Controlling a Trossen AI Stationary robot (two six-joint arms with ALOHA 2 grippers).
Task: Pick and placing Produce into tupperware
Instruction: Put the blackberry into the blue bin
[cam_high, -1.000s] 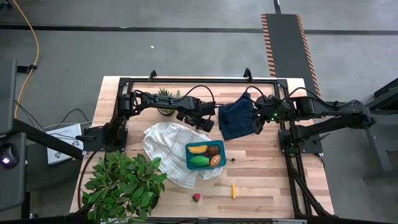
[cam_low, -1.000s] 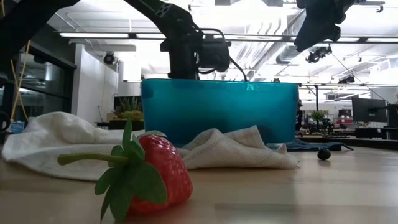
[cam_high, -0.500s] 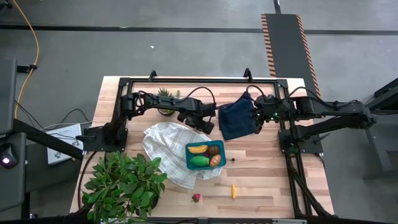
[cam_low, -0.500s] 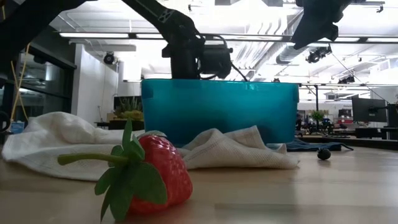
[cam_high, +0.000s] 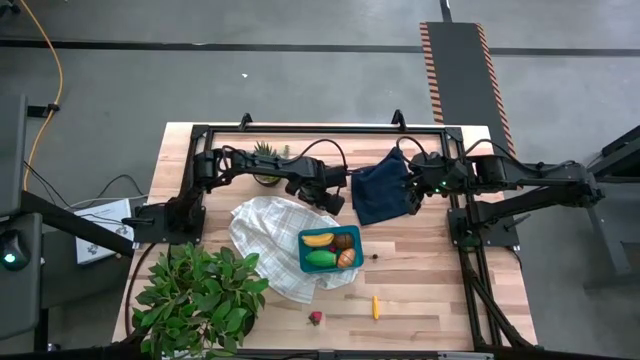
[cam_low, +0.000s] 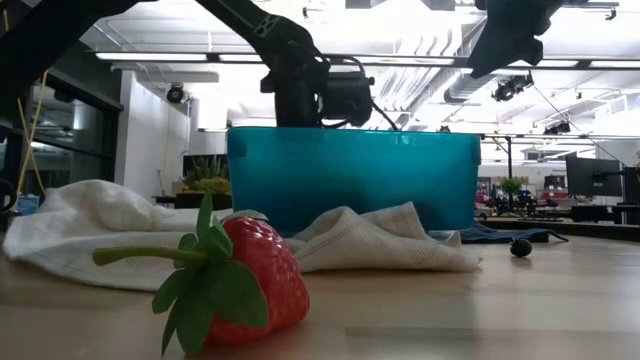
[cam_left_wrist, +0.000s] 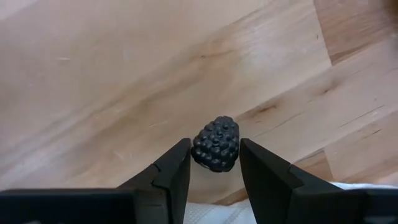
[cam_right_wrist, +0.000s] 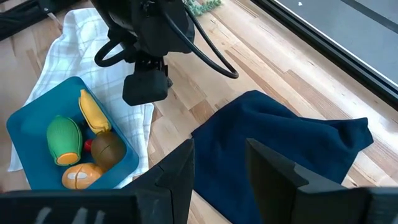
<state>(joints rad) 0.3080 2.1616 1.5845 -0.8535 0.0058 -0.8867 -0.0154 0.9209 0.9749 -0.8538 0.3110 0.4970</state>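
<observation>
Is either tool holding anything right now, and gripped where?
The left tool holds nothing yet, with a dark berry loose between the fingertips. The right tool is open and empty above the navy cloth.

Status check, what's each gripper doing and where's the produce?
Left gripper part open around blackberry, above the wood short of the tupperware. Right gripper open over navy cloth. Strawberry, carrot loose on table.

Teal tupperware (cam_high: 331, 250) is sitting open, holding banana (cam_high: 318, 239), green fruit (cam_high: 320, 258), brown fruit (cam_high: 344, 241), orange wedge (cam_high: 346, 258); strawberry (cam_high: 316, 318), carrot (cam_high: 376, 306) are lying outside.
</observation>
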